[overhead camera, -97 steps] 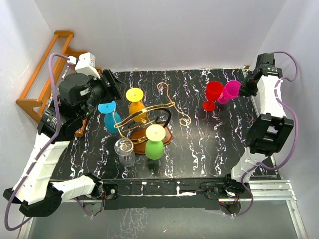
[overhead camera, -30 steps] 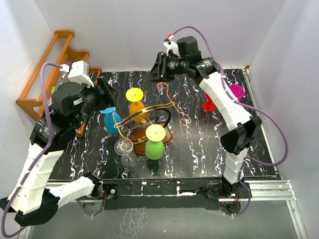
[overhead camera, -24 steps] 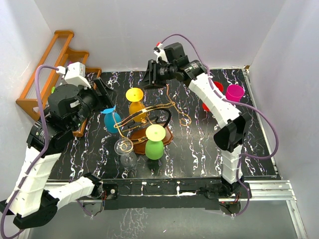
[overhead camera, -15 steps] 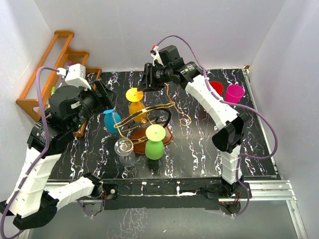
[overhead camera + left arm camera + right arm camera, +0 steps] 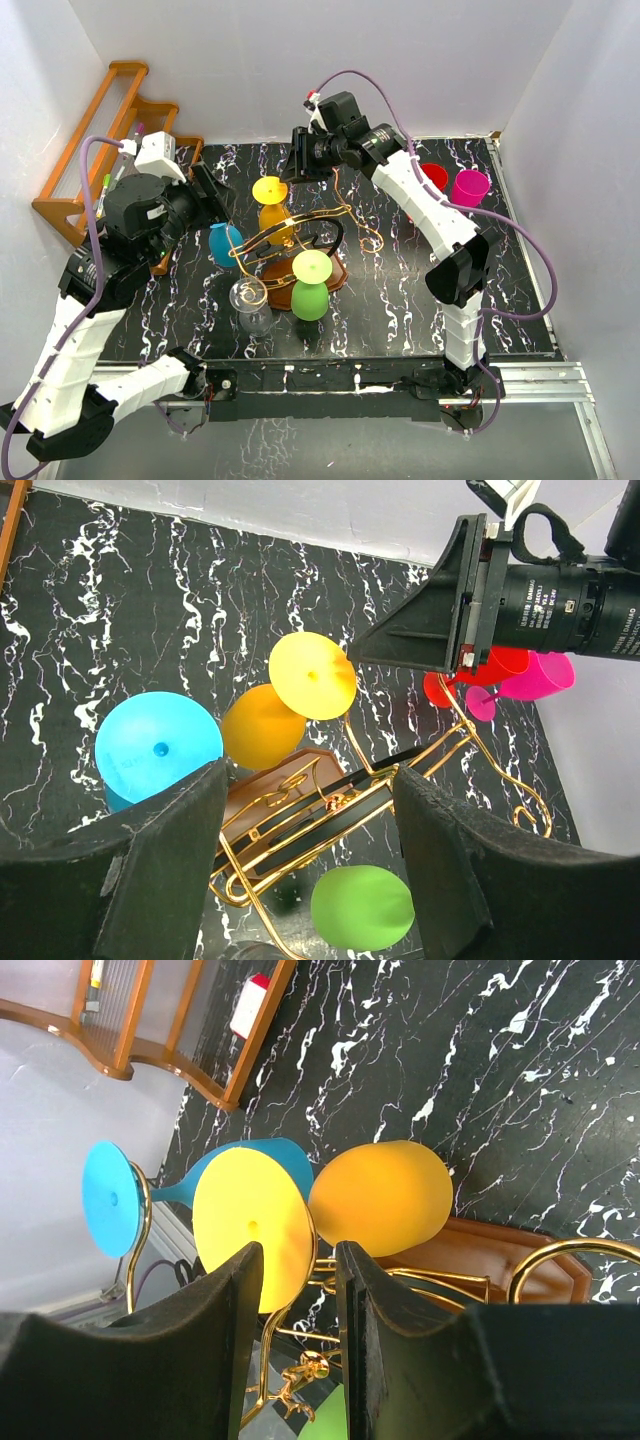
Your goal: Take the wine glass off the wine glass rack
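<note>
The wine glass rack (image 5: 300, 232) stands left of centre on the black marbled tabletop (image 5: 400, 290): thin gold wire with curled ends, a black curved loop through it, all on a flat reddish-brown base (image 5: 338, 276). A yellow wine glass (image 5: 272, 205) hangs upside down at the rack's upper left arm, its flat foot facing up and its rounded orange-yellow bowl below. A blue glass (image 5: 224, 243) hangs to its left, a green glass (image 5: 311, 290) at the lower side and a clear glass (image 5: 250, 300) at the lower left.

The right tool (image 5: 297, 165) sits just above the yellow foot in the upper middle of the frame. Its jaws are parted, and in its own camera the edge of the foot shows in the gap between them; I cannot tell whether either finger touches it. The left tool (image 5: 208, 188) is at the left, beside the blue glass, jaws spread wide and gripping nothing. A red glass (image 5: 432, 176) and a magenta glass (image 5: 470, 186) stand at the upper right, well apart from the rack. An orange-brown wooden shelf (image 5: 100, 140) leans in the upper left corner.

About three seconds back the right arm was folded at the right edge by those two glasses; it has since swung across to the rack, and over the last half second it has barely shifted.
</note>
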Action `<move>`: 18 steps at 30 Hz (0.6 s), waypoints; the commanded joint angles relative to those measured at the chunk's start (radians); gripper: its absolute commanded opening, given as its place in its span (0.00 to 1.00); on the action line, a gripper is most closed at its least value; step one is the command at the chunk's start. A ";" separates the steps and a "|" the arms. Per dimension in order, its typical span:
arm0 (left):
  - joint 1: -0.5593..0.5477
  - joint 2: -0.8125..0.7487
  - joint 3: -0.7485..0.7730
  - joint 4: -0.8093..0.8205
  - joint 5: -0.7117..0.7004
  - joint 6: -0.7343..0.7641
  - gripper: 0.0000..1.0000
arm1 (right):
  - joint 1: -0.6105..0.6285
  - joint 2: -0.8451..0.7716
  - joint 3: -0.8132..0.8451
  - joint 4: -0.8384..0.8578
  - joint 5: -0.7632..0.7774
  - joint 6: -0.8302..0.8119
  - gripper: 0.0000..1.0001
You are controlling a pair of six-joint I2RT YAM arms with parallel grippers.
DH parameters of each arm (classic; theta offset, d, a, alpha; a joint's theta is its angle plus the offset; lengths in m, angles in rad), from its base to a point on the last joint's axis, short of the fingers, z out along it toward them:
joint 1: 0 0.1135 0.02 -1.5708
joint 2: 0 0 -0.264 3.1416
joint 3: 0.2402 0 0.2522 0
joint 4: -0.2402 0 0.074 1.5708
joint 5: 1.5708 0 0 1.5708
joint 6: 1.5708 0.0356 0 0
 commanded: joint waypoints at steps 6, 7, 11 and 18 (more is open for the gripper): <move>0.001 -0.026 -0.017 0.008 -0.007 -0.004 0.66 | 0.027 -0.007 0.030 0.027 -0.009 -0.009 0.37; 0.000 -0.025 -0.018 0.008 -0.008 -0.003 0.66 | 0.031 -0.005 0.031 0.028 -0.007 -0.009 0.37; 0.000 -0.026 -0.019 0.007 -0.009 -0.002 0.66 | 0.040 0.005 0.031 0.029 -0.001 -0.009 0.37; 0.000 -0.028 -0.023 0.008 -0.014 0.003 0.66 | 0.049 0.014 0.032 0.035 -0.004 -0.007 0.37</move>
